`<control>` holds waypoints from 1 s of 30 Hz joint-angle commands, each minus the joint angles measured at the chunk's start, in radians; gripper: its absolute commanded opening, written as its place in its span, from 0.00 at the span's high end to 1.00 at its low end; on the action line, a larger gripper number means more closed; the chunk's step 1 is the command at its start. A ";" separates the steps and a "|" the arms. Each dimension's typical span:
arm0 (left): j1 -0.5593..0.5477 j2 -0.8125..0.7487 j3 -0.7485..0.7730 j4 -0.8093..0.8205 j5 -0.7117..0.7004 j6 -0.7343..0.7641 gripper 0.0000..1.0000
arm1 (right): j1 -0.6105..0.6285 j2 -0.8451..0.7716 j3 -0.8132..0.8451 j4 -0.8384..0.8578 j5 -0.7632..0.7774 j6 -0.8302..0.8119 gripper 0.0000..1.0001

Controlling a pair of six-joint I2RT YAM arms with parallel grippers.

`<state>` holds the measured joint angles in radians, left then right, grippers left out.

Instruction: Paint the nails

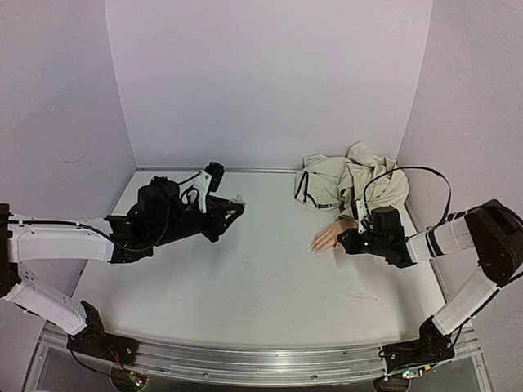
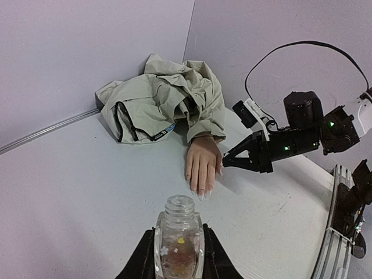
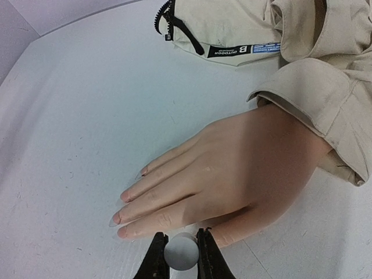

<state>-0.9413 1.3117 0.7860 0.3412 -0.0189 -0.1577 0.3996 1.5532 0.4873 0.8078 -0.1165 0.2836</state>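
The left tool point(image 2: 179, 249) is clamped on a small clear bottle point(image 2: 179, 224), upright with its neck uncapped, well apart from the work on the left half of the worktop point(image 3: 70, 116). The right tool point(image 3: 181, 241) is pinched tight on a round grey knob point(image 3: 181, 254) (likely the brush cap, though no bristles show). It sits just beside the near edge of the mannequin hand point(image 3: 232, 174), by the thumb side.

The hand lies palm down on the right half of the worktop. Its long axis runs from the cuff at the far right out toward the worktop's middle, so the nails point(image 3: 114, 220) lie left of the right tool and a little ahead of it. The right arm is much the nearer, and I judge the coming move is a short shift leftward along the fingers to the tips.

Beyond the wrist, the beige jacket point(image 3: 244, 23) is heaped in the back corner.
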 commanded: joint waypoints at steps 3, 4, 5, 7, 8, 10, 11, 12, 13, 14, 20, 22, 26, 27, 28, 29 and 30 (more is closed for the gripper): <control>0.005 -0.040 0.029 0.067 0.004 -0.009 1.00 | 0.017 0.005 0.040 0.004 -0.001 -0.016 1.00; 0.004 -0.041 0.029 0.067 0.004 -0.009 1.00 | 0.019 0.005 0.039 0.005 -0.001 -0.017 1.00; 0.004 -0.041 0.027 0.067 0.004 -0.011 1.00 | 0.020 0.004 0.038 0.005 -0.002 -0.017 1.00; 0.004 -0.044 0.027 0.067 0.005 -0.011 1.00 | 0.021 0.003 0.039 0.003 0.001 -0.017 1.00; 0.004 -0.045 0.026 0.067 0.005 -0.011 1.00 | 0.023 0.002 0.037 0.003 0.001 -0.017 1.00; 0.005 -0.046 0.025 0.067 0.005 -0.011 1.00 | 0.024 0.001 0.036 0.003 0.001 -0.017 1.00; 0.005 -0.048 0.024 0.067 0.005 -0.011 1.00 | 0.025 -0.001 0.035 0.003 0.003 -0.018 1.00; 0.005 -0.050 0.024 0.067 0.005 -0.011 1.00 | 0.026 -0.001 0.035 0.002 0.003 -0.018 1.00; 0.005 -0.051 0.023 0.067 0.004 -0.012 1.00 | 0.027 -0.001 0.035 0.002 0.003 -0.018 1.00; 0.005 -0.051 0.022 0.067 0.004 -0.012 1.00 | 0.028 0.000 0.035 0.002 0.003 -0.018 1.00; 0.005 -0.051 0.021 0.067 0.004 -0.014 1.00 | 0.034 0.001 0.037 -0.002 0.004 -0.021 1.00; 0.005 -0.050 0.022 0.066 0.003 -0.014 1.00 | 0.035 0.001 0.036 -0.003 0.002 -0.023 1.00; 0.005 -0.049 0.022 0.067 0.004 -0.013 1.00 | 0.038 -0.015 0.025 0.004 -0.010 -0.029 1.00; 0.005 -0.048 0.022 0.067 0.005 -0.013 1.00 | 0.039 -0.025 0.016 0.010 -0.012 -0.028 1.00; 0.005 -0.050 0.022 0.067 0.005 -0.013 1.00 | 0.039 -0.038 0.008 0.011 -0.011 -0.025 1.00; 0.004 -0.050 0.021 0.067 0.005 -0.013 1.00 | 0.039 -0.053 -0.003 0.013 -0.011 -0.022 1.00; 0.005 -0.051 0.022 0.067 0.005 -0.013 1.00 | 0.039 -0.073 -0.017 0.016 -0.011 -0.014 1.00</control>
<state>-0.9413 1.2934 0.7860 0.3412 -0.0193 -0.1589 0.4309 1.5517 0.4900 0.8051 -0.1165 0.2695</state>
